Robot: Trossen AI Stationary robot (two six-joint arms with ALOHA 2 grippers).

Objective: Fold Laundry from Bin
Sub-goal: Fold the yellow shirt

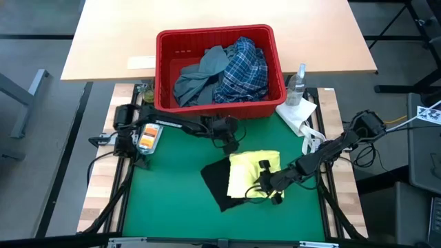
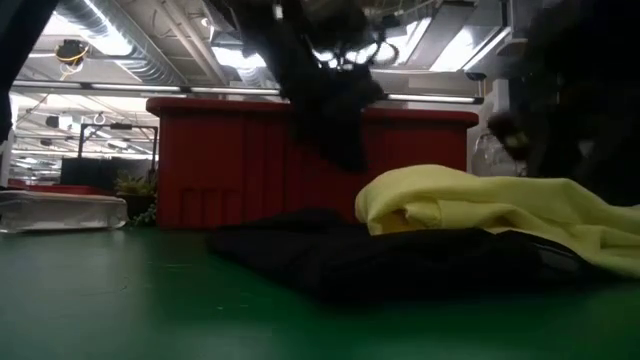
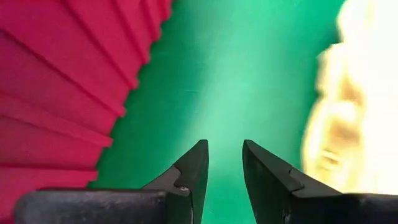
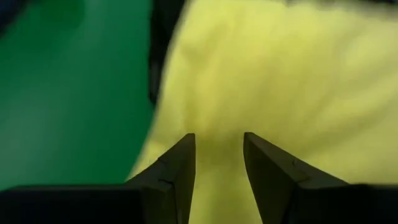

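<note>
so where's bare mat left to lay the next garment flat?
Green mat is bare left of the black garment, and along the near edge. A narrow strip is free between the red bin and yellow garment, though the left gripper hangs there. Right side is crowded: right gripper, paper towel, bottle.

The left arm reaches in from the left side and stretches across toward the middle, its wrist bent so that the left gripper [image 1: 229, 143] points down. Seen past its own wrist, its two dark fingers [image 3: 189, 171] stand parted with a narrow gap between the tips, and nothing lies between them.

The right arm comes in from the right side, angled low and forward across the front. The right gripper [image 1: 264, 186] sits at the end of it, tilted downward. Its fingers [image 4: 177, 168] are likewise spread with a clear gap between the tips, and nothing is pinched between them.
</note>
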